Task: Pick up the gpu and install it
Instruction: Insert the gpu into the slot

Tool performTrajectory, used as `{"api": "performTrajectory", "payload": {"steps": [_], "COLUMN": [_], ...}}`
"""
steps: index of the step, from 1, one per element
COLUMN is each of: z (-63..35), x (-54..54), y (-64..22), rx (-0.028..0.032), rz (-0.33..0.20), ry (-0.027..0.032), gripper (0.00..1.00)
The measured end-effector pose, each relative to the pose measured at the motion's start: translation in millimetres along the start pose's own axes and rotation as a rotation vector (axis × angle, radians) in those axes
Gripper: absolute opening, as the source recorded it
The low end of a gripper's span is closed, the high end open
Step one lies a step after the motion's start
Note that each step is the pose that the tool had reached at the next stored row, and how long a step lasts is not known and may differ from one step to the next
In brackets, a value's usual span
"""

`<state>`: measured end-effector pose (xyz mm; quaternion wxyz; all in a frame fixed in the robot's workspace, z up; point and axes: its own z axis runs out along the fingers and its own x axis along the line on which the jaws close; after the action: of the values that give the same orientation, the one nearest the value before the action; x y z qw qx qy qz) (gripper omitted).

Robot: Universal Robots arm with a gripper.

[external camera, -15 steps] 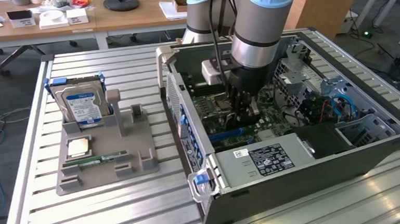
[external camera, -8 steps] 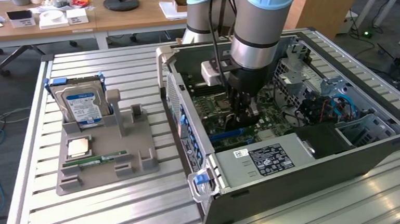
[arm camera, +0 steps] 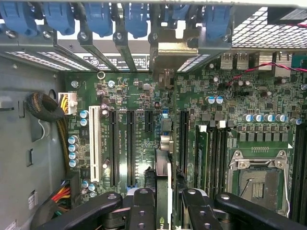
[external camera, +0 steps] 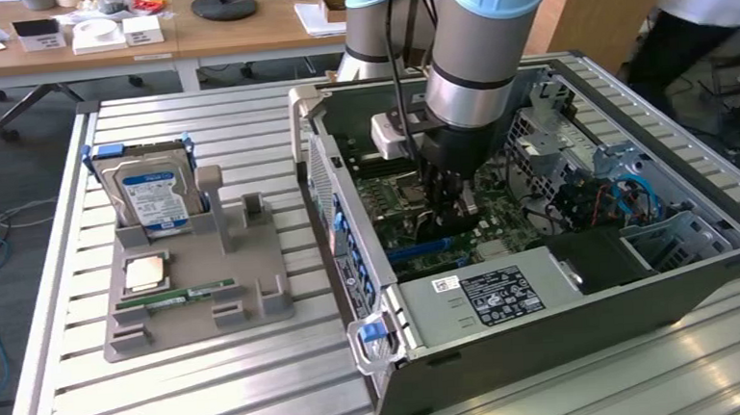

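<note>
Gripper (arm camera: 167, 199) is clenching the gpu (arm camera: 163, 167) edge-on over the motherboard (arm camera: 124, 96).
Light, stiff, fragile card, I judge; pinching its board edges, clear of components, is looking safest.

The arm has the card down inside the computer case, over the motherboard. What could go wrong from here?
1. The gpu hangs edge-on in the tool, close over the long black slots. If it is slightly off line, it might jam or tilt instead of seating.
2. Its far end sits near the rear slot dividers and could catch there.
3. The cable bundle beside the board lies close to the tool and may snag.
</note>
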<state>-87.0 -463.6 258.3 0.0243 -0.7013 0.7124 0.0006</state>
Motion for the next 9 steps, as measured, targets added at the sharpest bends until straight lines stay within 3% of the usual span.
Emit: {"api": "performTrajectory", "payload": {"steps": [9], "z": [-0.2], "x": [-0.1], "y": [0.8], "rx": [-0.0002], "rz": [0.000], "ry": [0.0003], "gripper": [0.26]}}
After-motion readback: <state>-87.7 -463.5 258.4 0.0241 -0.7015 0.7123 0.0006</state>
